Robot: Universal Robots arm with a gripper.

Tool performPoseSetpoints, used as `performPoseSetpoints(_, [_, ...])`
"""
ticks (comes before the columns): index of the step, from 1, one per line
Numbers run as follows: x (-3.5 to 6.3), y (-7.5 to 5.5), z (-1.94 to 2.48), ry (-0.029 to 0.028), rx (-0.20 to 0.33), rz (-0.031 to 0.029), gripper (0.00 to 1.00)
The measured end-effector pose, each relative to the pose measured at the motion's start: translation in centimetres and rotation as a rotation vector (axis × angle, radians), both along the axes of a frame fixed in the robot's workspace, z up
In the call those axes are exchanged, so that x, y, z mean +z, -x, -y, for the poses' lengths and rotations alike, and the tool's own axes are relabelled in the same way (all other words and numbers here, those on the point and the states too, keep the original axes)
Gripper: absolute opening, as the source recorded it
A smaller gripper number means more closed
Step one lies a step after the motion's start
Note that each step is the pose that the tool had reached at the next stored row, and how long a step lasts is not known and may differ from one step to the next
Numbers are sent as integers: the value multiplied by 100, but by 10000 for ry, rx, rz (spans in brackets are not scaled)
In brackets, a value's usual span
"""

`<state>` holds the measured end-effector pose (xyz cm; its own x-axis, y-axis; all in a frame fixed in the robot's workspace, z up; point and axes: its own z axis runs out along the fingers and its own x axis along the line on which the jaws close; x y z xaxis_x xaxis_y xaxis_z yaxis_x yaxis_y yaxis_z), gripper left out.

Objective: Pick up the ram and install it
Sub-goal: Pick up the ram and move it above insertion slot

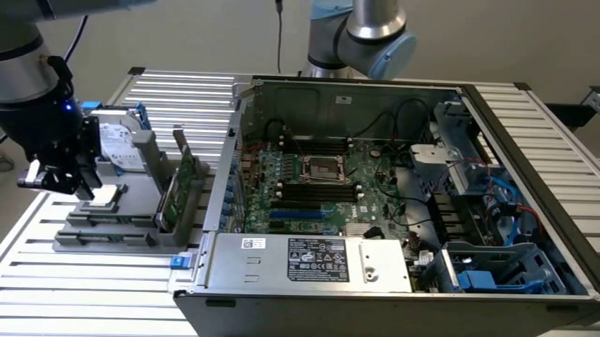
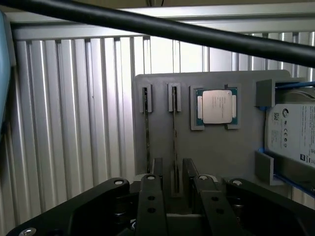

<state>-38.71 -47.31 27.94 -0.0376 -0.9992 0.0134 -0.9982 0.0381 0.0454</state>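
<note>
Exterior view: the tool [image 1: 80,188] is seen above the grey holder [image 1: 103,239] on the ribbed bench [image 1: 84,295]; the open computer case [image 1: 356,98] is set just beside the holder, on the exterior view's right
Tool: the fingers [image 2: 157,182] are held spread; nothing is pinched between them
Ram [image 1: 171,195]: it is stood on edge in a slot of the holder, beside the processor chip [image 1: 109,194]; it is seen apart from the tool
Wrist view: the ram is shown edge-on, lined up with the gap between the two dark fingers; the hard drive [image 2: 293,132] is seen beyond the processor chip
Memory slots [image 1: 319,188]: black rows are seen on the motherboard inside the case, well apart from the ram
</note>
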Motion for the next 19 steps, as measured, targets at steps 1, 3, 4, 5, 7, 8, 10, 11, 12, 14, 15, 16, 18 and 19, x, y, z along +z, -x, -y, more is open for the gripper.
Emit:
performPoseSetpoints(1, [-19, 1, 15, 1, 0, 0, 31])
performPoseSetpoints(3, [-55, 1, 43, -1, 1, 1, 31])
performPoseSetpoints(4, [-74, 2, 57, -1, 0, 1, 31])
performPoseSetpoints(5, [-91, 2, 70, 0, 0, 1, 31])
performPoseSetpoints(7, [-128, 3, 94, -1, 0, 1, 31])
performPoseSetpoints(8, [-146, 4, 106, 0, -1, 0, 31])
performPoseSetpoints(10, [-182, 5, 129, 0, 0, 0, 31])
performPoseSetpoints(11, [-200, 6, 140, 0, 0, 0, 31])
performPoseSetpoints(12, [-219, 6, 151, 0, 0, 0, 31])
performPoseSetpoints(14, [-257, 6, 169, -3, 0, 3, 31])
performPoseSetpoints(15, [-274, 6, 176, -2, 0, 2, 31])
performPoseSetpoints(16, [-292, 7, 184, 0, 0, 0, 31])
performPoseSetpoints(18, [-328, 7, 195, 0, 0, 1, 31])
performPoseSetpoints(19, [-346, 7, 200, -1, 0, 1, 31])
